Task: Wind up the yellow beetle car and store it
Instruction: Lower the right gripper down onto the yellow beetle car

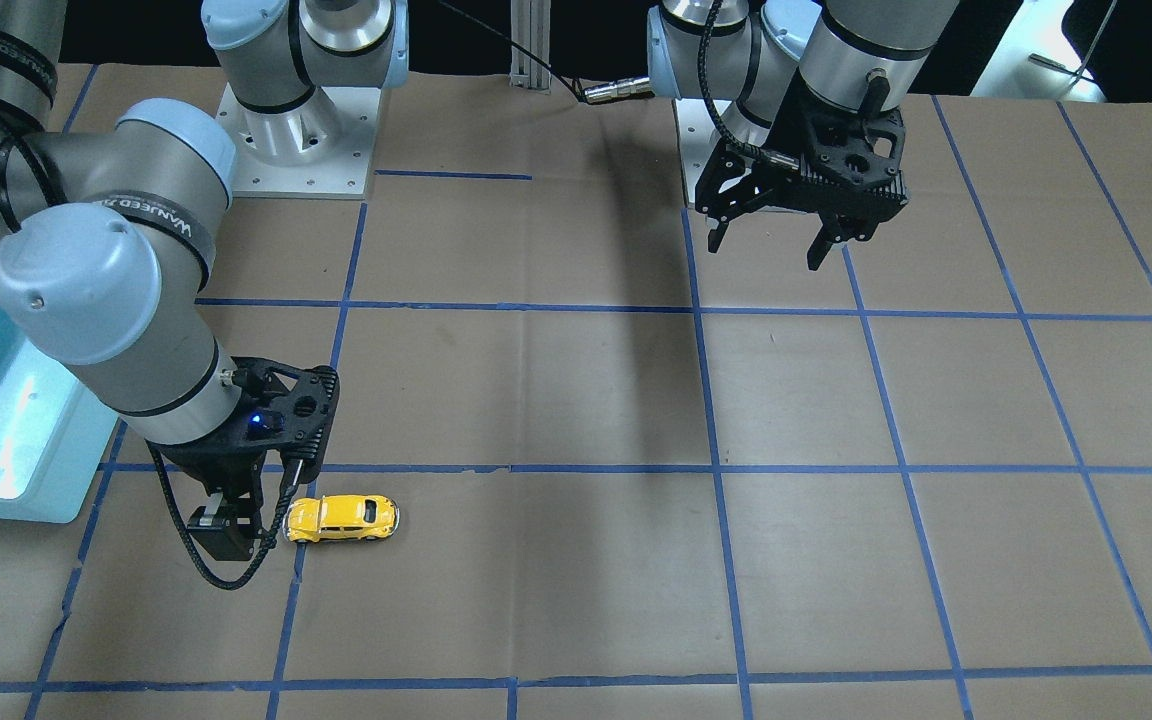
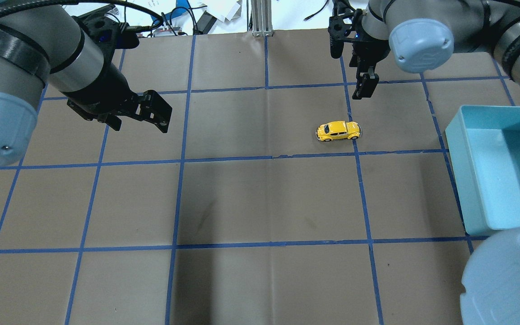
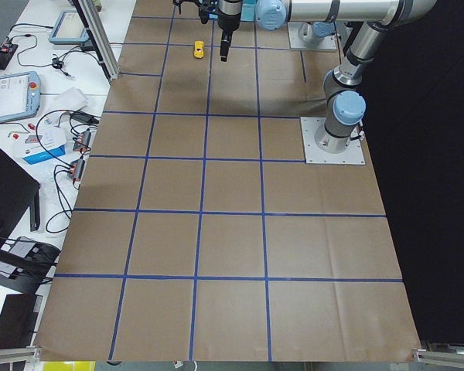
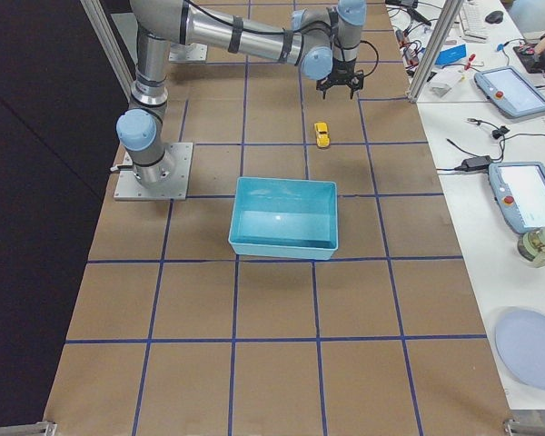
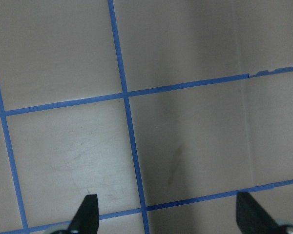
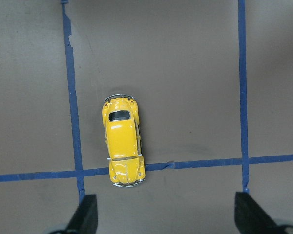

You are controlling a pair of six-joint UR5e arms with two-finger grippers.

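The right claw (image 6: 167,214) is hanging wide open near the yellow beetle car (image 6: 123,141).
It is pointing down, holding nothing; the car is sitting left of center. The left claw (image 5: 168,214) is gaping empty; its wrist view is showing only fingertips, paper and blue tape.

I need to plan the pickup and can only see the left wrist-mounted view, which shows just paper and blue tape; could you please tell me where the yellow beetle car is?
Observer: The yellow beetle car stands on its wheels on the robot's right side, across a blue tape line.
Operator: Thank you; is either gripper holding it?
Observer: No; the right gripper hovers open near it, not touching.
Operator: And where might it be stored?
Observer: Probably the light blue bin, which sits further to the robot's right.
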